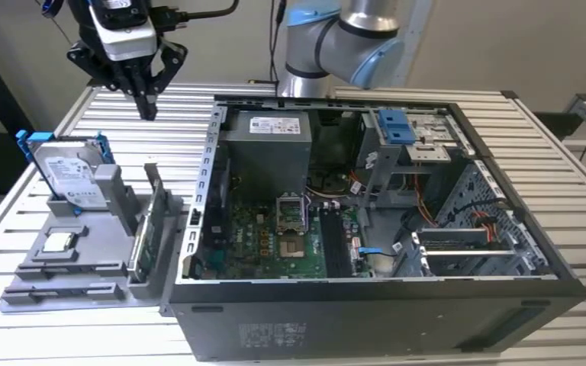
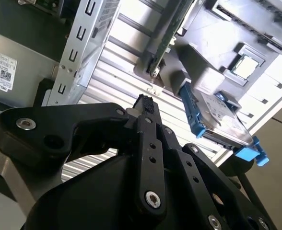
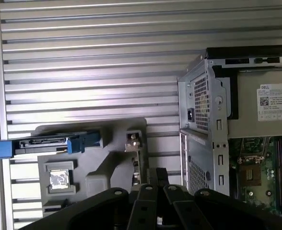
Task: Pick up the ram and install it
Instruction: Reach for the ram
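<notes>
My gripper (image 1: pixel 149 113) hangs above the table behind the grey parts holder (image 1: pixel 100 263), at the exterior view's upper left. Its black fingers point down, pressed together with nothing between them. Both wrist views show the fingertips closed, with the gripper (image 2: pixel 145 101) over the slatted table between the holder and the computer case (image 1: pixel 375 305). A thin dark strip that looks like the ram (image 1: pixel 69 268) lies in a slot near the holder's front, past the processor chip (image 1: pixel 59 242). In the first wrist view a dark strip (image 3: pixel 54 206) beside the chip looks like the same part.
The holder also carries a silver hard drive in a blue frame (image 1: pixel 69 171) and an upright green card (image 1: pixel 138 244). The open case lies at the exterior view's right, with its motherboard (image 1: pixel 272 244), long dark memory slots (image 1: pixel 334 236) and power supply (image 1: pixel 268 149).
</notes>
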`<action>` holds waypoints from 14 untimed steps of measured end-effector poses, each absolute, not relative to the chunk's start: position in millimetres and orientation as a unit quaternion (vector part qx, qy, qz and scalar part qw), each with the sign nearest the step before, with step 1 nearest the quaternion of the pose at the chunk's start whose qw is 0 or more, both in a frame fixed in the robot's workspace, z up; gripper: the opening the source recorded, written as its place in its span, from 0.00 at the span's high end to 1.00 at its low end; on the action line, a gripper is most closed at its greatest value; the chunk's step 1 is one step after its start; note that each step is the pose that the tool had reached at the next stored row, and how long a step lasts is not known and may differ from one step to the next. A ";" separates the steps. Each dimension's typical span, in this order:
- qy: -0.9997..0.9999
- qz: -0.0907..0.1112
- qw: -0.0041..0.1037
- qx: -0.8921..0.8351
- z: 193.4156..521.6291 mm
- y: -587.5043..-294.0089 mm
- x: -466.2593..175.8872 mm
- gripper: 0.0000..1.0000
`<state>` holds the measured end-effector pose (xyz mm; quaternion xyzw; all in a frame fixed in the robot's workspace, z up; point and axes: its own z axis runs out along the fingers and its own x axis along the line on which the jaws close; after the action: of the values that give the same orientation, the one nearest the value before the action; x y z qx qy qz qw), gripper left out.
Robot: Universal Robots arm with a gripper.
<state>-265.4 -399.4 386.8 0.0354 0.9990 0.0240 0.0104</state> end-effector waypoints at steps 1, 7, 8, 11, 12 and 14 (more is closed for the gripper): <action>0.999 0.024 0.010 0.035 386.7 -399.4 -267.6 0.89; 0.999 0.024 0.010 0.035 386.0 -399.4 -278.2 0.89; 0.999 0.024 0.010 0.035 385.9 -399.4 -280.0 0.89; 0.999 0.024 0.010 0.035 385.6 -399.4 -286.2 0.89; 0.999 0.024 0.010 0.035 385.5 -399.4 -289.0 0.89; 0.999 0.024 0.010 0.035 385.3 -399.5 -295.6 0.89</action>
<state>-295.6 -399.5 385.3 0.0354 0.9990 0.0240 0.0104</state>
